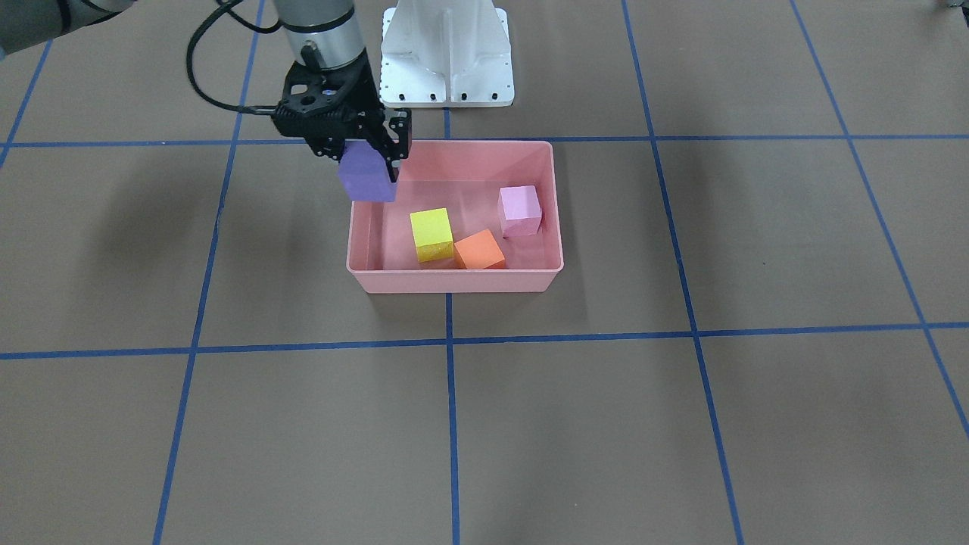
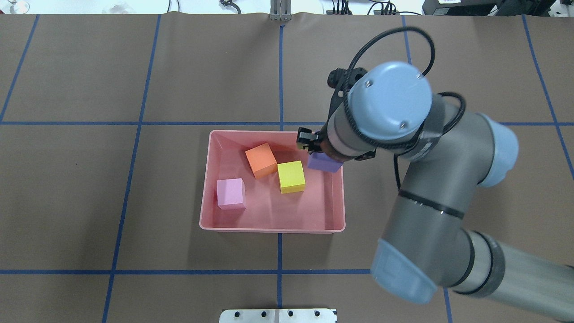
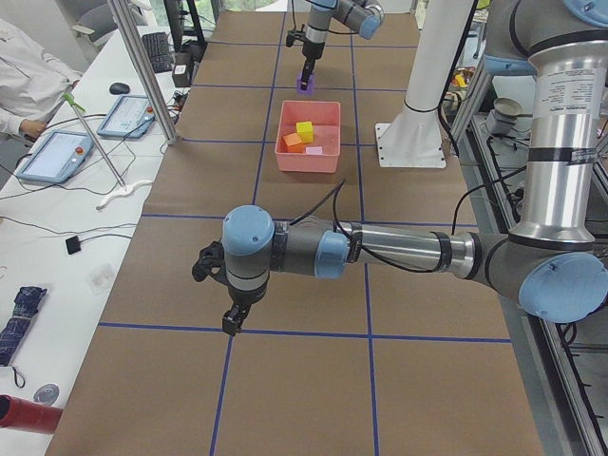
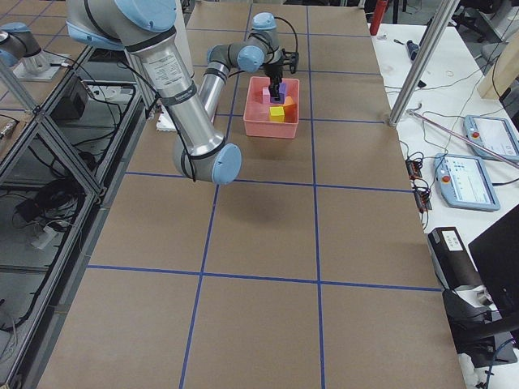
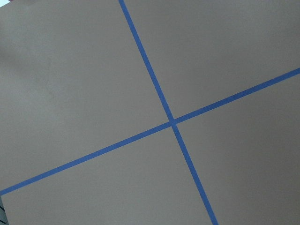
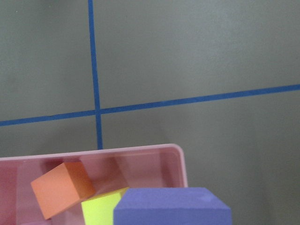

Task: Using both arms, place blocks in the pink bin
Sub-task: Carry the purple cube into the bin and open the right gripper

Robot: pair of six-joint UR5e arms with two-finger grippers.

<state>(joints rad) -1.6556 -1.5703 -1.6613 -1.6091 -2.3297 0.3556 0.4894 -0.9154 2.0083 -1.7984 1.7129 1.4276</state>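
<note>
While the right gripper [image 1: 371,160] held the purple block [image 1: 367,175] clamped between its jaws, the block hung above the pink bin [image 1: 454,281] at about 10 o'clock of the bin in the front-facing view. It seemed to overlap the wall rather than sit clear inside it. Judged from that, a good release wanted a small shift toward the bin's middle first, enough to clear the rim. The free floor lay near 9 o'clock, since the yellow block [image 1: 431,235] and orange block [image 1: 479,250] sat side by side near 6 o'clock and the pink-lilac block [image 1: 520,210] near 3 o'clock. Letting go low would likely stop the light cube bouncing out.

The overhead view partly hid the jaws under the right arm [image 2: 426,179]; the front-facing one showed them. Only the exterior left view showed the left gripper [image 3: 231,321] — over the table [image 3: 285,380], well apart from the bin — and whether its jaws were open or closed could not be told.
</note>
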